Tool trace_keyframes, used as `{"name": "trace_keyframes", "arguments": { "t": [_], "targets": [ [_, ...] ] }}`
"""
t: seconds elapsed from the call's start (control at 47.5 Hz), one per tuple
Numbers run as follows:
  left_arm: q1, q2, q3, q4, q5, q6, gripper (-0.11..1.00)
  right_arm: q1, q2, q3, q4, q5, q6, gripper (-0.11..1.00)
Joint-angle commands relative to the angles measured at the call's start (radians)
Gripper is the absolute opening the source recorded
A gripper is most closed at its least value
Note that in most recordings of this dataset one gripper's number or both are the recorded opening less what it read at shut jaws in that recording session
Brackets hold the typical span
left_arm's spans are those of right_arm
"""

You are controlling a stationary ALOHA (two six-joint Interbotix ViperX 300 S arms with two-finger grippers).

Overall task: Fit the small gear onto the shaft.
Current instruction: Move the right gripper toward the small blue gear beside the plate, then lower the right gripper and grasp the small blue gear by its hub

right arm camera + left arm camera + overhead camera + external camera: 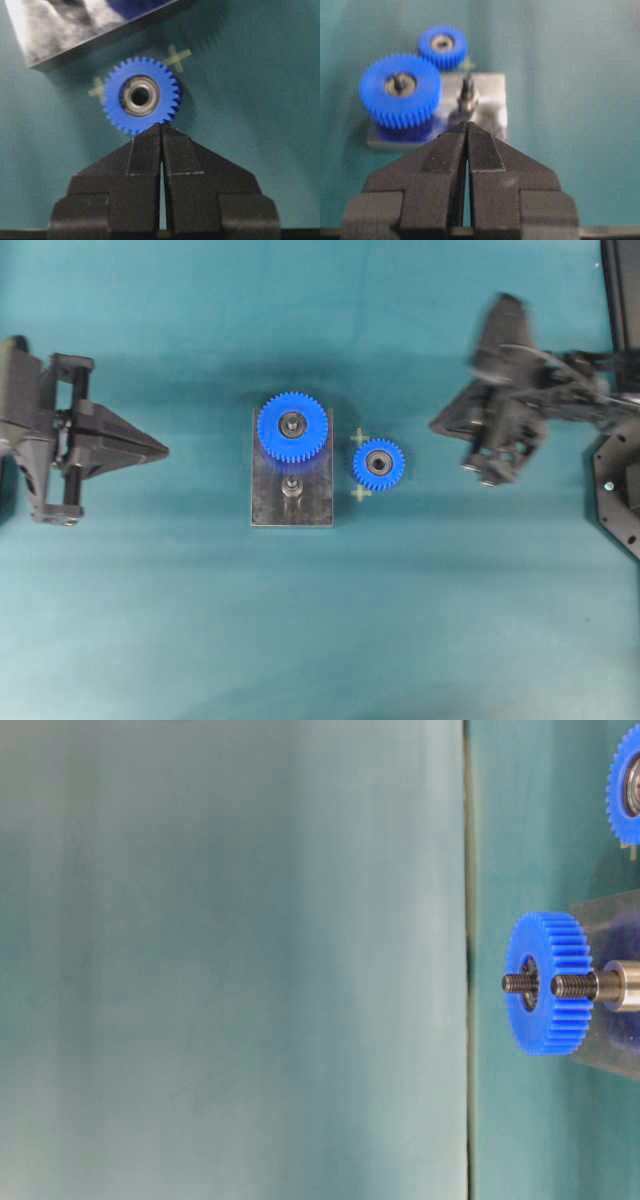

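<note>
The small gear [379,464] lies flat on the teal mat, just right of the grey metal plate [315,502], between two pale cross marks. It also shows in the right wrist view [141,95] and the left wrist view [442,45]. The shaft [291,486] stands upright on the plate and is bare; it shows in the left wrist view [467,92] too. My left gripper [163,451] is shut and empty, well left of the plate. My right gripper [437,425] is shut and empty, right of the small gear, above the mat.
A larger blue gear [293,426] sits on its own peg at the plate's far end, close to the shaft. In the table-level view it [548,982] shows beside the threaded shaft tip [575,985]. A black fixture [618,490] stands at the right edge.
</note>
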Motion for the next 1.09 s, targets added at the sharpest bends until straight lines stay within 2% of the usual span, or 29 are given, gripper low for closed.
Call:
{"name": "trace_keyframes", "arguments": {
  "t": [0.0,0.189,0.253,0.337,0.505,0.568,0.694,1.073],
  "targets": [
    [0.002,0.018,-0.031,0.003,0.002,0.018,0.00,-0.006,0.055,-0.060,0.002,0.015,0.008,0.01],
    [0.005,0.052,-0.054,0.003,0.002,0.075,0.00,-0.006,0.183,-0.144,0.002,0.097,0.003,0.02],
    [0.005,0.060,-0.060,0.003,0.002,0.080,0.00,-0.006,0.218,-0.170,0.002,0.123,0.000,0.09],
    [0.005,0.069,-0.064,0.003,0.000,0.080,0.00,-0.008,0.255,-0.202,-0.002,0.143,0.003,0.27],
    [0.005,0.077,-0.066,0.003,-0.002,0.081,0.00,-0.009,0.318,-0.250,-0.018,0.147,0.005,0.78],
    [0.005,0.081,-0.066,0.003,-0.002,0.081,0.00,-0.009,0.336,-0.261,-0.018,0.150,0.005,0.90],
    [0.005,0.083,-0.063,0.003,-0.002,0.081,0.00,-0.008,0.368,-0.278,-0.017,0.156,0.008,0.85],
    [0.005,0.083,-0.063,0.003,-0.008,0.081,0.00,-0.008,0.436,-0.302,-0.021,0.215,0.006,0.86]
  ]
}}
